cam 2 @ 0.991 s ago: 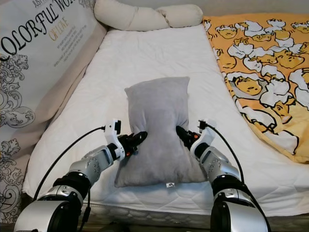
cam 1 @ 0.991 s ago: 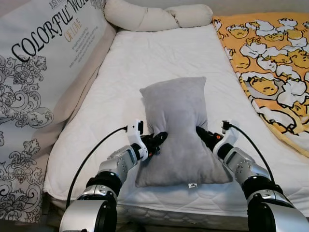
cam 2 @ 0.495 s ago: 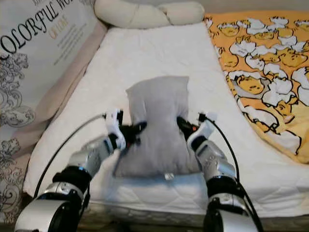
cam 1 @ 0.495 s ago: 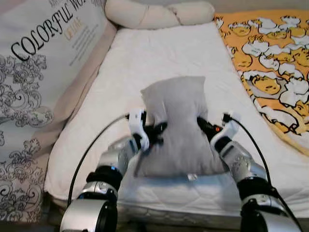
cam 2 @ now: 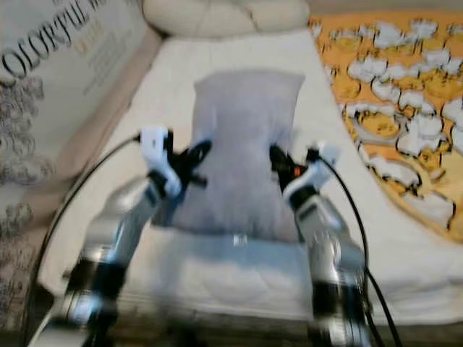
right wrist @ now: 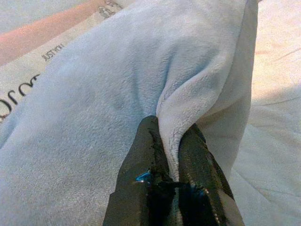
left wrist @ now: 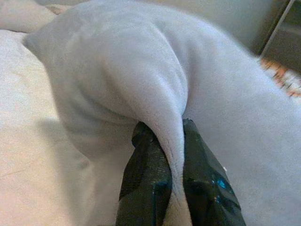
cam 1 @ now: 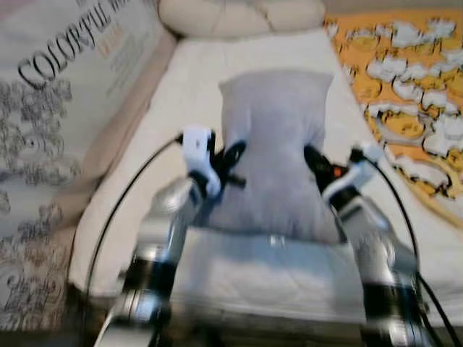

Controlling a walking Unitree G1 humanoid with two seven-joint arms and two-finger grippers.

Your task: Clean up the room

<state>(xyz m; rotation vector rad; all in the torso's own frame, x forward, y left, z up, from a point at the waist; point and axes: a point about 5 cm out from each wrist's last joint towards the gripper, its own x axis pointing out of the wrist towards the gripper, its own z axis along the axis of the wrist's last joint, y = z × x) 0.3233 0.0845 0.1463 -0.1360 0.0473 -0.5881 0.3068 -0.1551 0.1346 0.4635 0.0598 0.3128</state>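
Lifting is the change to note: one second ago the grey pillow (cam 1: 273, 148) lay flat on the white mattress (cam 1: 181, 94) near its front edge, and now it hangs upright above that edge, raised between both arms. The head views are also blurred and shifted, so the camera moves too. The left gripper (left wrist: 164, 155) is closed on a fold of cloth at the pillow's left side; its two black fingers (left wrist: 146, 174) pinch the plush between them. The right gripper (right wrist: 171, 162) does the same at the right side, with a ridge of fabric squeezed tight. I judge the pillow is now picked up, and the next part of tidying is to carry it to its place, perhaps the head of the bed beside the cream pillows (cam 1: 239, 14).

For room: the middle of the mattress beyond the pillow is bare and open. On the left, a printed cushion (cam 1: 65, 87) stands along the edge. On the right, the orange patterned blanket (cam 1: 405, 94) covers that side, near the right arm.
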